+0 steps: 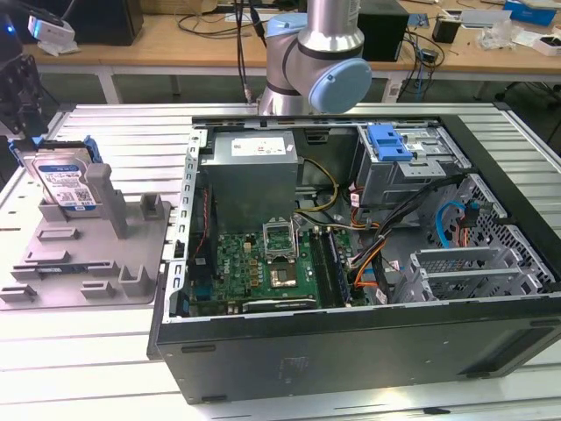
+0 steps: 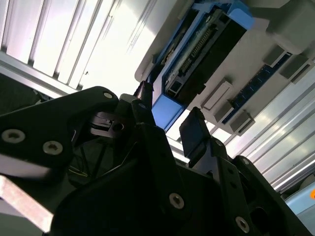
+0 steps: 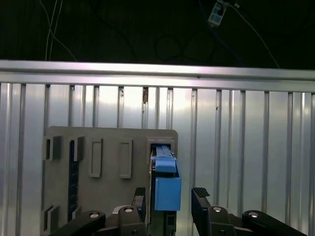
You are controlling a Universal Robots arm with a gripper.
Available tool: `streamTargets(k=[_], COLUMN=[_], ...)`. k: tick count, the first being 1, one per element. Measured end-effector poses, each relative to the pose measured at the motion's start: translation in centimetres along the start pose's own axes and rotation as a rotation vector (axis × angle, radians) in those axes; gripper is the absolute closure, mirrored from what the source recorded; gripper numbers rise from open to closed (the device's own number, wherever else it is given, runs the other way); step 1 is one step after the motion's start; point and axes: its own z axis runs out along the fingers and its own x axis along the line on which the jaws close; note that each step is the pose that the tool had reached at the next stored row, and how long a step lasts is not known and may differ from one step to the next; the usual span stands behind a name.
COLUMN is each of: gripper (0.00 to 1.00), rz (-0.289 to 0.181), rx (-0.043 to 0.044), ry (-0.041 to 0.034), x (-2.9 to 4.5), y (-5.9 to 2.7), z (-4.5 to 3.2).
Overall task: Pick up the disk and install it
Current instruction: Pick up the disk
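Note:
The disk [image 1: 66, 180] stands on edge in a slot of the grey fixture [image 1: 96, 263] at the exterior view's left, its white-and-blue label facing outward and a blue carrier around it. My gripper [image 1: 19, 118] hangs just above it, dark against the table edge. In the first wrist view the disk [image 3: 166, 189] shows its blue carrier end between my two black fingertips [image 3: 199, 195], and the gripper [image 3: 170, 199] is open with gaps on both sides. The second wrist view shows the same: the disk [image 2: 197, 44] in its slot, the gripper [image 2: 170, 120] open and straddling the carrier's corner.
The open computer case [image 1: 491, 342] lies on the slatted aluminium table [image 1: 114, 123], at the exterior view's right. Inside are a grey power-supply box [image 1: 254, 171], a motherboard [image 1: 263, 263], cables and a drive bay with a blue latch [image 1: 390, 145]. The arm's joint [image 1: 320, 61] stands behind the case.

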Motion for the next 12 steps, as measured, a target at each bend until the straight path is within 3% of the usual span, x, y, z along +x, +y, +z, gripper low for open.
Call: streamTargets(k=[12], gripper=[0.50], rz=[0.000], rx=[0.0000], ry=[0.0000], x=[0.17], y=[0.00], z=[0.18])
